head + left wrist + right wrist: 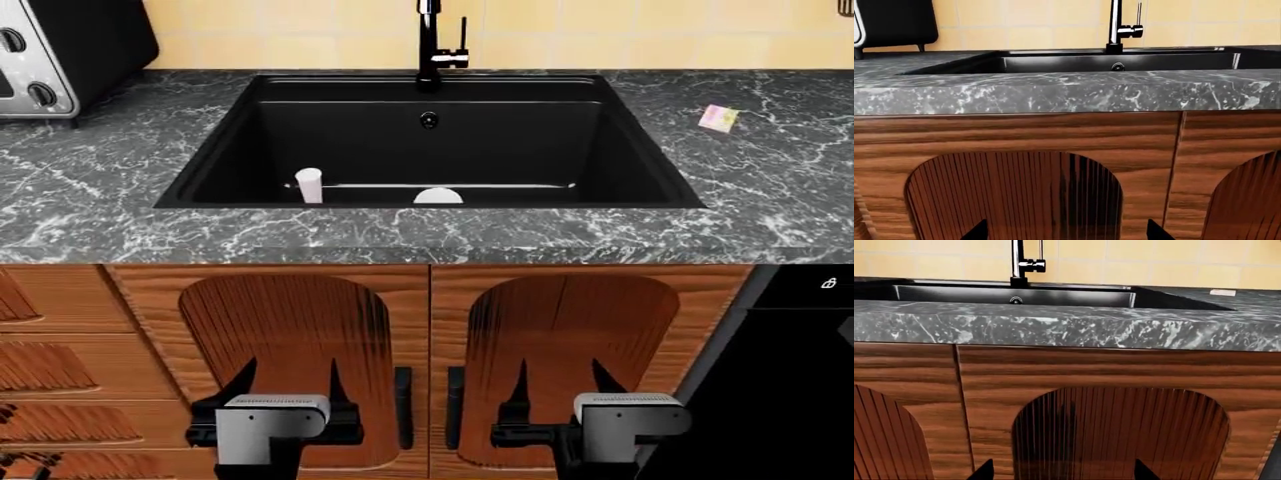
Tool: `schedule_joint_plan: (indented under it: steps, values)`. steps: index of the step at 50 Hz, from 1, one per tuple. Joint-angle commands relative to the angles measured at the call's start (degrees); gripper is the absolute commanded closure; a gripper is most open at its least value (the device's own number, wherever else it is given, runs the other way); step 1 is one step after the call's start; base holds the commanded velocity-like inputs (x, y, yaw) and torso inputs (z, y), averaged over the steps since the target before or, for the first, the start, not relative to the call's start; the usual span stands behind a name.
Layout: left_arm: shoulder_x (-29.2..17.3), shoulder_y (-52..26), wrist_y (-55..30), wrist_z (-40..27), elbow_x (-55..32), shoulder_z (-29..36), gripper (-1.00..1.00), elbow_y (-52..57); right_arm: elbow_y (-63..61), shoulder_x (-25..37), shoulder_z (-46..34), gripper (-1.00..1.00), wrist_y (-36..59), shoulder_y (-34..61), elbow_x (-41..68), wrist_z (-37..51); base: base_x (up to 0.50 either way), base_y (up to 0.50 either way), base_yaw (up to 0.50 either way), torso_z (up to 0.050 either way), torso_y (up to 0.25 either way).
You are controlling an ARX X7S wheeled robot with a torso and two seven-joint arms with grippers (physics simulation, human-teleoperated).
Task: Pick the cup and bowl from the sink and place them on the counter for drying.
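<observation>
My two grippers, left [292, 385] and right [559, 385], low before cabinet doors [427, 350], fingers spread, holding nothing. Above, counter [120, 215]. One cup [310, 185], one bowl [438, 196] in sink [427, 140], near front wall, apart.

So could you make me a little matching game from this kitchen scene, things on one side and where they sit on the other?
Things:
1. cup
2. bowl
3. sponge
4. toaster oven

Places:
A. on the counter, right of the sink
B. in the sink, near its front left
C. on the counter, far left
D. in the sink, front middle

Pairs: 1-B, 2-D, 3-A, 4-C
</observation>
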Motion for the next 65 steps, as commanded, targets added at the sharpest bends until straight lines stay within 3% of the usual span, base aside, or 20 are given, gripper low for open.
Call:
schedule_joint_plan:
  steps: [1,16,37,39,40,41,43,46,48,54,60,65]
  values:
    - [-0.26,-0.12,0.12,-0.41,-0.33,0.53,-1.0,-0.15,0.04,0.39,-0.44,-1.0,0.21,0.16,0.4,0.39,0.0,0.0,0.0,0.05,0.0]
    - [-0.73,-0.08,0.3,-0.88,-0.63,1.2,-1.0,-0.14,0.24,0.72,-0.92,-1.0,0.11,0.24,0.86,0.94,0.0,0.0,0.0,0.05,0.0]
    - [-1.33,0.08,0.24,-1.35,-2.14,1.41,-1.0,0.73,0.38,1.2,-1.64,-1.0,0.0,0.48,1.78,1.26,0.0,0.0,0.0,0.0,0.0]
    - [-1.07,0.29,-1.32,0.7,-6.66,0.77,-1.0,1.83,-1.0,0.89,-0.09,-1.0,-1.53,-0.75,6.66,-1.06,0.0,0.0,0.0,0.0,0.0]
    - [-1.7,0.37,-0.99,-1.1,-3.26,1.42,-1.0,2.92,-2.24,1.54,0.05,-1.0,1.6,-0.79,6.2,0.32,0.0,0.0,0.0,0.0,0.0]
    - [-1.79,1.18,-2.79,-0.38,-7.09,0.31,-1.0,5.49,-3.22,1.42,0.64,-1.0,1.55,-0.97,8.9,-0.96,0.0,0.0,0.0,0.0,0.0]
    - [-3.21,0.49,-4.82,-1.09,-3.95,2.24,-1.0,8.08,-7.4,3.53,-0.48,-1.0,6.99,0.12,7.29,0.06,0.0,0.0,0.0,0.0,0.0]
    - [-3.99,-2.21,-12.86,-1.61,-7.89,0.92,-1.0,12.81,-14.41,6.31,-0.14,-1.0,14.06,2.46,8.63,0.43,0.0,0.0,0.0,0.0,0.0]
    - [-5.55,-6.65,-23.36,-2.05,-13.04,-0.59,-1.0,19.92,-22.17,9.26,3.31,-1.0,22.35,6.24,15.76,-0.56,0.0,0.0,0.0,0.0,0.0]
    - [-10.06,-15.19,-40.26,-2.49,-22.08,-3.52,-1.0,30.12,-30.47,15.52,8.75,-1.0,38.28,15.27,27.12,-0.06,0.0,0.0,0.0,0.0,0.0]
    - [-12.7,-25.93,-50.98,-4.11,-26.71,-6.24,-1.0,30.04,-32.2,19.12,11.15,-1.0,52.75,26.93,37.85,1.31,0.0,0.0,0.0,0.0,0.0]
    - [-13.74,-31.34,-55.33,-2.52,-29.41,-6.19,-1.0,27.78,-29.83,20.48,11.64,-1.0,58.56,34.62,41.59,1.56,0.0,0.0,0.0,0.0,0.0]
